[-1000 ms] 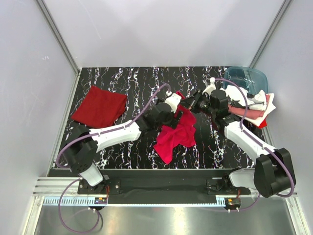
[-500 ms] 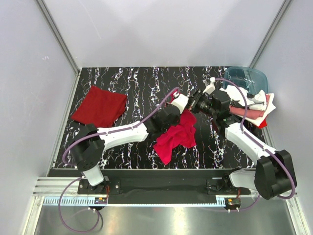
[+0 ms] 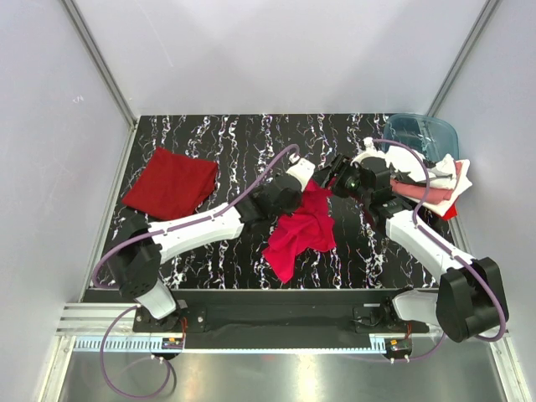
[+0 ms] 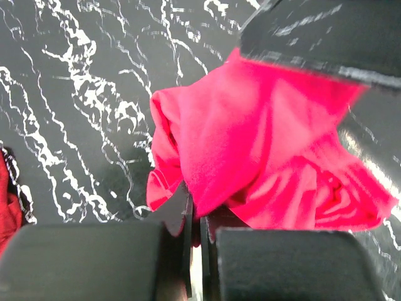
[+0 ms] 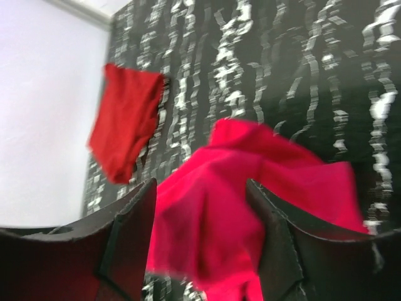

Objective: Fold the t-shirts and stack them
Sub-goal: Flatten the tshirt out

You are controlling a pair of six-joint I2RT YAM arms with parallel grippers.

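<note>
A bright crimson t-shirt of soft cloth (image 3: 300, 230) lies in a crumpled heap near the middle of the black table with white streaks (image 3: 209, 134). Its far end reaches up to where the two arms meet. The left gripper (image 4: 194, 213) has its two fingers pressed together, and a fold of the crimson cloth is nipped between them. The right gripper (image 5: 200, 188) is just beside it with its fingers spread wide. The cloth shows in the gap, but the fingers are not squeezing it.

Far to the left, a darker red t-shirt (image 3: 170, 182) lies flat, folded into a neat square shape. At the far right corner sits a see-through blue-teal plastic tub (image 3: 423, 134). By it lies a loose pile of white, pink and red t-shirts (image 3: 440, 172).

I think the crimson shirt is very light and floppy. It will sag and bunch up wherever nobody holds it, and it will not break. One pinch only makes it hang like a rag. To me the best places to hold are the two shoulders or two corners, one for each gripper. Then it can be pulled out flat on the table before folding. Each pinch should take a good bite of cloth, because a thin edge could slip out.
</note>
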